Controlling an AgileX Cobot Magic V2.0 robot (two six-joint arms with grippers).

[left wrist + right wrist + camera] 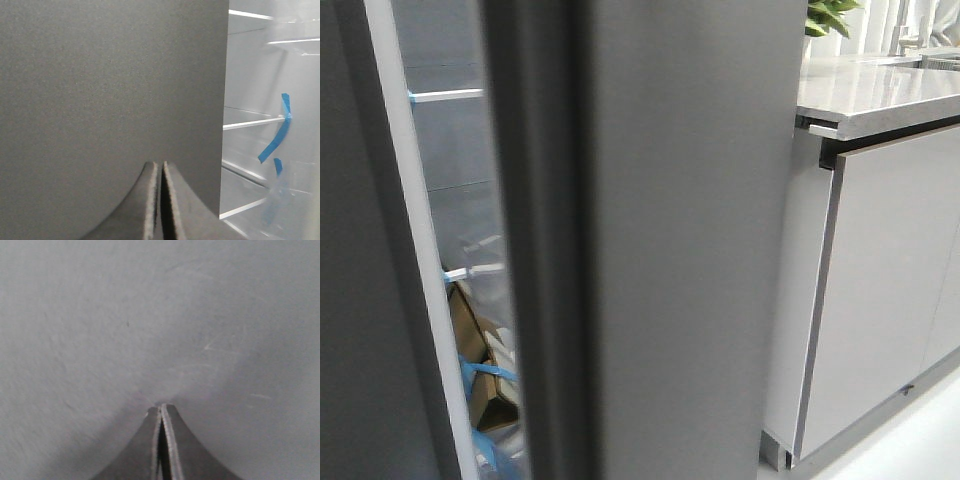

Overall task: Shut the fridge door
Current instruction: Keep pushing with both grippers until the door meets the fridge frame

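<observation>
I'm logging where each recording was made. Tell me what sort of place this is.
Most likely a home-style kitchen. A fridge door stands ajar, with shelves showing behind it. Beside it is a grey stone-look countertop over pale glossy cabinet doors.

fridge door [690, 240] centre | cabinet [880, 300] right (countertop [870, 90] on it) | shelves [460, 180] left behind

Matte dark-grey fridge door [690, 240] stands ajar, upright.
</observation>
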